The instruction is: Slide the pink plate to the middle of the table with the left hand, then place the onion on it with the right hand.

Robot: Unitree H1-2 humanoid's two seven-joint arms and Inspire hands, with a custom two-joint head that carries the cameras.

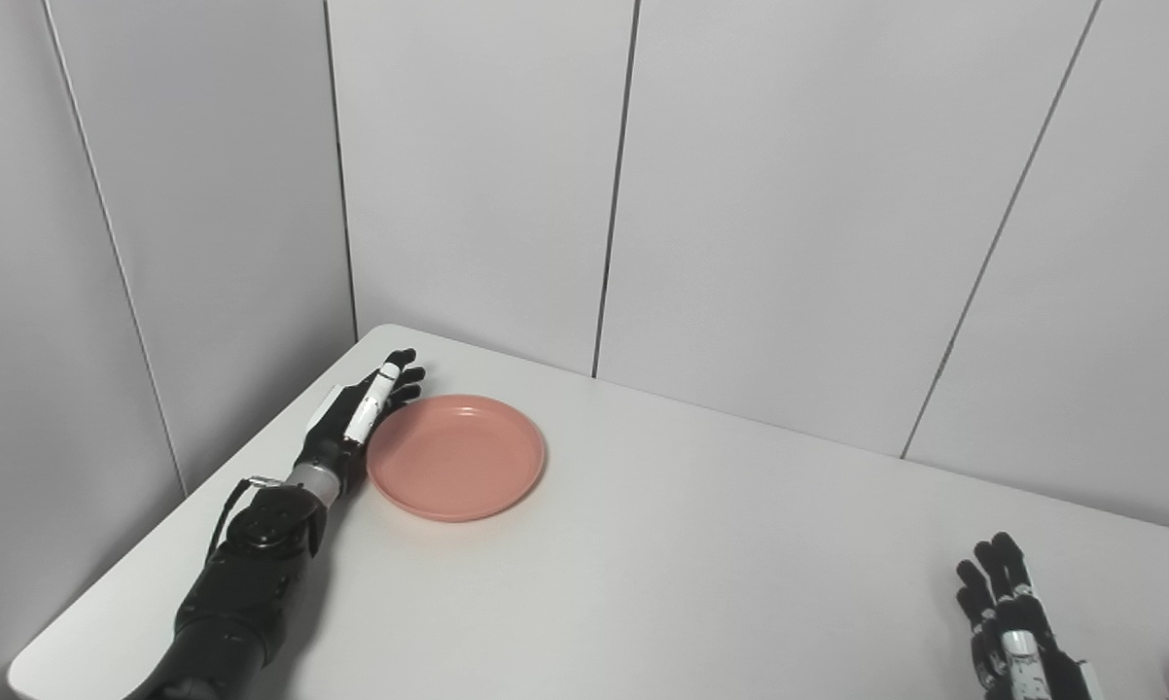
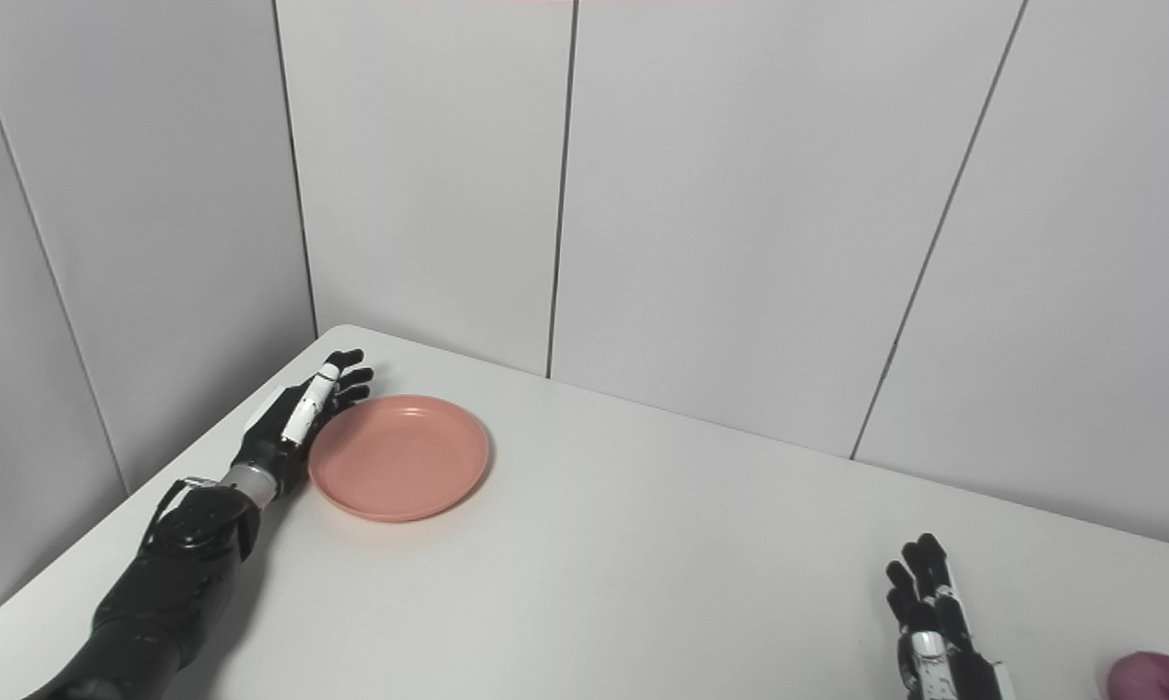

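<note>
A round pink plate (image 1: 456, 455) lies on the white table (image 1: 701, 544) near its far left corner. My left hand (image 1: 359, 413) rests flat against the plate's left rim, fingers stretched out and open, holding nothing. My right hand (image 2: 935, 627) stands open at the bottom right, fingers pointing up, with only its upper part in view. The purple onion (image 2: 1156, 676) shows partly at the bottom right corner, just right of that hand and apart from it.
Grey wall panels (image 1: 760, 194) close the table's back and left sides. The table's left edge runs just beside my left forearm (image 1: 244, 574).
</note>
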